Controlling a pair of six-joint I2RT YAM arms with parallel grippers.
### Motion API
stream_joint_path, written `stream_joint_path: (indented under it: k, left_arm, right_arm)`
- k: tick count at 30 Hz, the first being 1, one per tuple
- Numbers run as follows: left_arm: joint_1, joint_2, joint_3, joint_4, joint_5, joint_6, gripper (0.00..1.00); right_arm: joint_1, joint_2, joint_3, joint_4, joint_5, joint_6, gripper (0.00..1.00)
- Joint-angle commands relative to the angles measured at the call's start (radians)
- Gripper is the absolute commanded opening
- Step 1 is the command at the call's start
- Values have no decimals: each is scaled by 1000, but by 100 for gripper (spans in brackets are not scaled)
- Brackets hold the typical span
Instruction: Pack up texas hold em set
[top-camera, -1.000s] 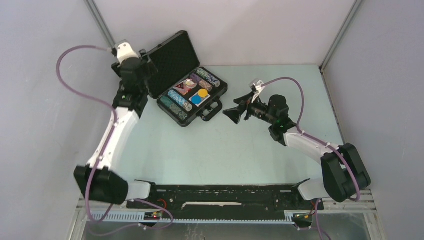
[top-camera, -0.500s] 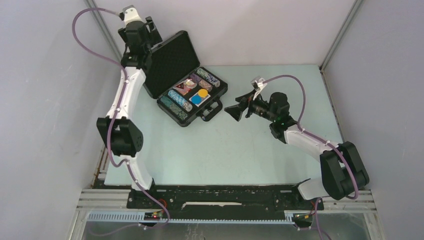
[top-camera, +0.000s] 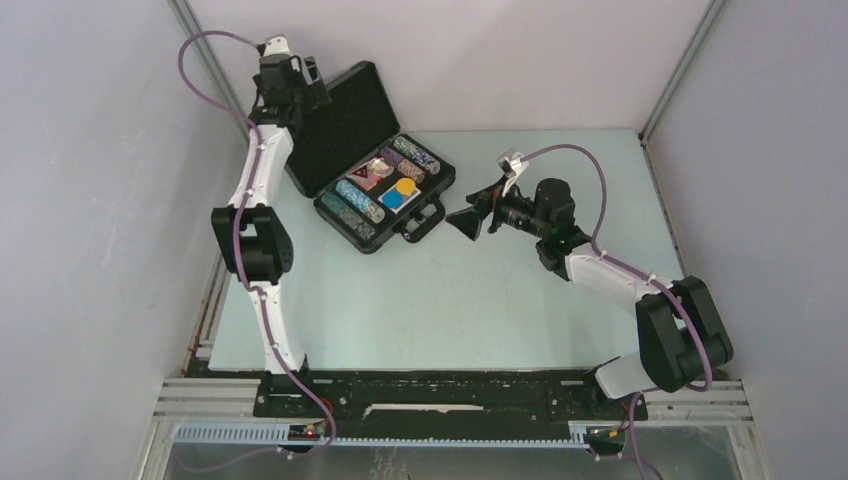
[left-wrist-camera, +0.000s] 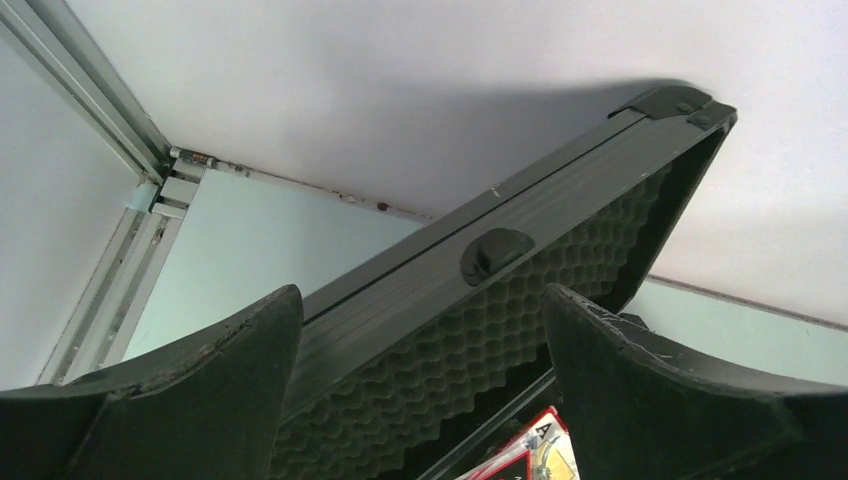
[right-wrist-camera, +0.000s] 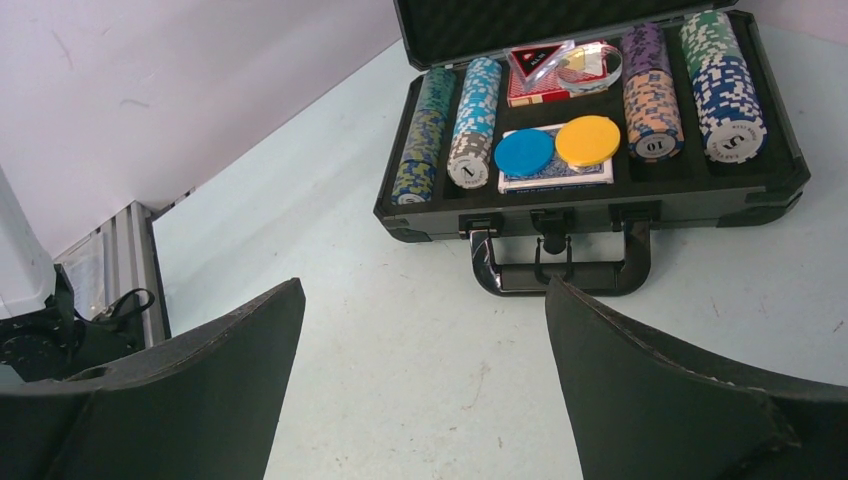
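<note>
We stretch our left arm high and far; the left gripper (left-wrist-camera: 420, 345), jaws apart, is at the raised lid (left-wrist-camera: 520, 225) of the poker case (right-wrist-camera: 700, 195) on the tabletop (top-camera: 450, 310). Our right arm is bent low, and the right gripper (right-wrist-camera: 425, 340), jaws apart, faces the handle (right-wrist-camera: 560, 270).

The white-shelled left arm (top-camera: 262, 178) and right arm (top-camera: 612, 280) carry bulky black joints, looping purple cables (top-camera: 184, 62) and, at the tips, broad matte-black fingers (left-wrist-camera: 200, 400) — scuffed along the edges.
</note>
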Motion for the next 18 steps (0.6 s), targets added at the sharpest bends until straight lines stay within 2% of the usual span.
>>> stream_joint_path:
  k: [1,7,18]
  left_arm:
    - [49,3,77,1,87,6,94]
    - [49,11,63,-24,168,39,94]
    - [41,-48,-49,-34,211,14,90]
  right_arm:
    - [-4,1,34,25,-18,18,100]
    - [-3,5,34,34,-23,25,100]
    - [-2,7,34,40,-22,29,100]
